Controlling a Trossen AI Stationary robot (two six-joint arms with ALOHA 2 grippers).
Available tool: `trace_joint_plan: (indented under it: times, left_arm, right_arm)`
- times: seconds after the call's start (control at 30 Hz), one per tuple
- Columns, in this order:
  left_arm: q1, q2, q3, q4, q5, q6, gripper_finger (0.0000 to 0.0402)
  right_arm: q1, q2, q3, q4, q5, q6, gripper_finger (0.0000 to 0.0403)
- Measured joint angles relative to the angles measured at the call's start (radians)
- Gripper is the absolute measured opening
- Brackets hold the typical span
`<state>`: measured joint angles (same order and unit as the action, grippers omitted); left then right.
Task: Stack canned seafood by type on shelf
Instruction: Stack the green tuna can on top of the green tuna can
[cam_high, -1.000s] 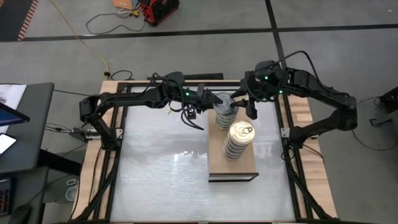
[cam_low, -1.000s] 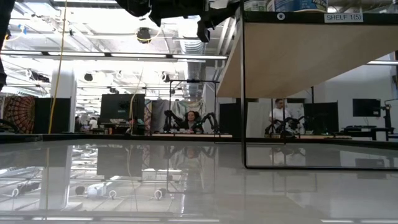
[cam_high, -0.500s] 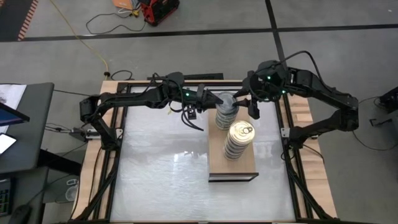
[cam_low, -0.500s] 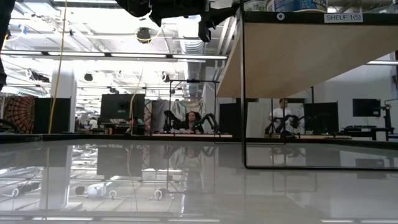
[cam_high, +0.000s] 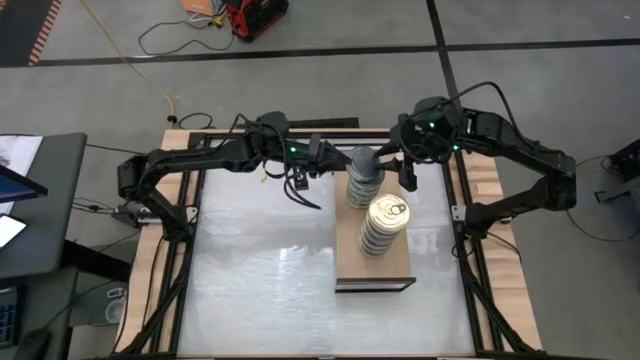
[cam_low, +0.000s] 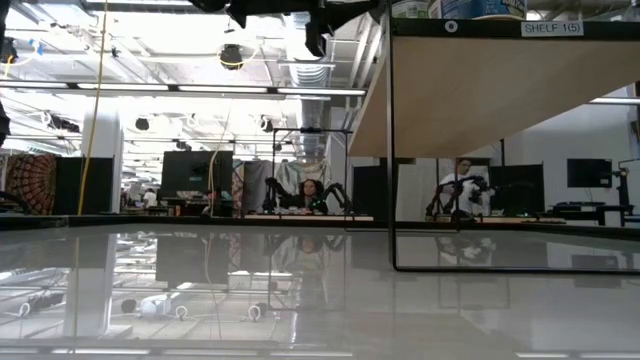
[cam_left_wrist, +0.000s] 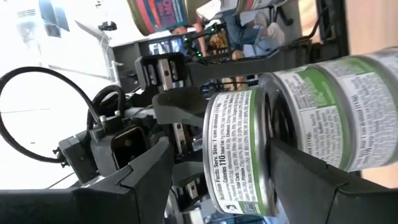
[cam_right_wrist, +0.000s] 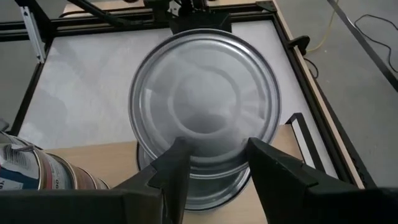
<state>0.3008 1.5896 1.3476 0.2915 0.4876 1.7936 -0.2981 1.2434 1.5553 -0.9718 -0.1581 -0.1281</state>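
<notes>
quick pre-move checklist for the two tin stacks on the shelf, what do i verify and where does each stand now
1. Silver-lid stack upright on the shelf: ok, no lean in the high view.
2. Top tin seated on that stack: cannot tell; in the right wrist view the top tin looks slightly offset from the one under it.
3. Left hand free of the tins: no; its fingers stand part open at the top tin in the left wrist view, one against its edge.
4. Right hand empty: no, part shut on the top tin of the silver-lid stack.
5. Gold pull-tab stack undisturbed: ok, upright and apart from both hands.
6. More tins to stack: cannot tell, none show elsewhere.
</notes>
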Motion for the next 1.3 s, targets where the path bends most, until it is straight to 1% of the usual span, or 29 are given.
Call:
trace_joint_plan:
  times: [0.27,0.5,0.73,0.9,1.13,1.3]
  left_arm:
    - [0.001,-0.035,0.0,-0.084,0.002,-0.005,0.0244]
    - [0.011,-0.035,0.0,-0.085,0.005,-0.044,0.0244]
    - [0.016,-0.035,0.001,-0.083,0.018,-0.137,0.0244]
    - [0.016,-0.035,0.001,-0.093,0.029,-0.14,0.0244]
    - [0.016,-0.035,0.001,-0.053,0.029,-0.188,0.0244]
    - [0.016,-0.047,0.001,-0.034,0.014,-0.274,0.0244]
  right_arm:
    - [0.0,0.0,0.0,0.0,-0.001,-0.007,0.0193]
    - [-0.001,0.0,0.012,-0.015,-0.001,-0.014,0.0193]
    - [-0.001,0.0,0.051,-0.025,-0.001,-0.015,0.0193]
    - [-0.001,0.0,0.052,-0.037,-0.001,-0.014,0.0193]
    - [-0.001,0.0,0.053,-0.055,-0.001,-0.008,0.0193]
    - [-0.001,0.0,0.053,-0.099,-0.002,0.004,0.0193]
